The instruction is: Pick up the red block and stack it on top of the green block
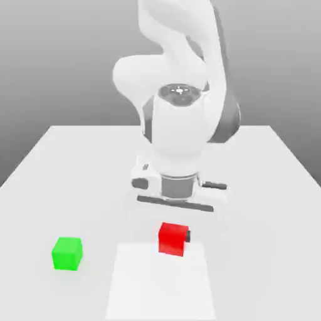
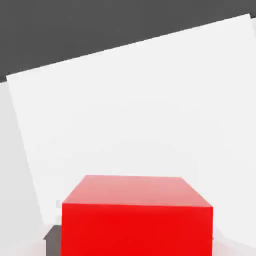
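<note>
We had the broad desk (image 1: 37, 207) under everything, and the arm (image 1: 182, 125) reached down over it. A bright white patch (image 1: 160, 288) lay on the desk, and above or on its far end we found the pincer (image 1: 175, 238), pinching the red block (image 1: 172, 241). We could not tell whether the block was touching the patch or just clear of it. The green block (image 1: 67, 254) sat upright on the desk, well apart, toward the exterior view's left.

We judged the grasp made and the lift in hand. The next move called for raising the red block above the green one's height, carrying it across, centring it and lowering it before letting go. As for containers, we needed none: the green block's top was the place to fill.
</note>
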You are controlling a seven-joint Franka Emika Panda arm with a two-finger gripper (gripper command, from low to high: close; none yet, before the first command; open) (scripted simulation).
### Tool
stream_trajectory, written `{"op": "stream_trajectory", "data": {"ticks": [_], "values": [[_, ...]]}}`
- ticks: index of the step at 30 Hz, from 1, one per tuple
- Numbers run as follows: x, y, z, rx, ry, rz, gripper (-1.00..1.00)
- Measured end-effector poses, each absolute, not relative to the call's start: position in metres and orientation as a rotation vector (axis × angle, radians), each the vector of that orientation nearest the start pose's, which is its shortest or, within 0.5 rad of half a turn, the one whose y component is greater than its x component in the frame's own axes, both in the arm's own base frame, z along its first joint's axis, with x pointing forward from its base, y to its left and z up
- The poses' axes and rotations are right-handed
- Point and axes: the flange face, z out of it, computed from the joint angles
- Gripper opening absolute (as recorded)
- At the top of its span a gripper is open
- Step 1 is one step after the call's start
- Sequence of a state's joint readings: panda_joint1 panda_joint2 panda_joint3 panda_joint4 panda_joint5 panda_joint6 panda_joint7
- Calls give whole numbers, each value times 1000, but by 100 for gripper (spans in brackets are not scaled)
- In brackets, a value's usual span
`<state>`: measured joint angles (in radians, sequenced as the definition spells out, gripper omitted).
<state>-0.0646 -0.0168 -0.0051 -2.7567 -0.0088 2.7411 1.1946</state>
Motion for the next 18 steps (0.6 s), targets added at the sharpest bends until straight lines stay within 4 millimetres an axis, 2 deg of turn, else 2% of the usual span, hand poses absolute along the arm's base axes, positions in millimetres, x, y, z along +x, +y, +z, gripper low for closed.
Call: {"op": "stream_trajectory", "data": {"ticks": [3, 8, 9, 12, 15, 16, 18], "values": [[383, -94, 230, -2294, 2150, -5, -100], [353, -186, 243, -1849, 2540, -3, -100], [347, -200, 243, -1773, 2593, -2, -100], [345, -208, 220, -1721, 2626, -1, -100], [345, -206, 188, -1725, 2624, -1, -100], [345, -206, 183, -1725, 2625, -1, 100], [345, -206, 183, -1725, 2625, -1, 100]]}}
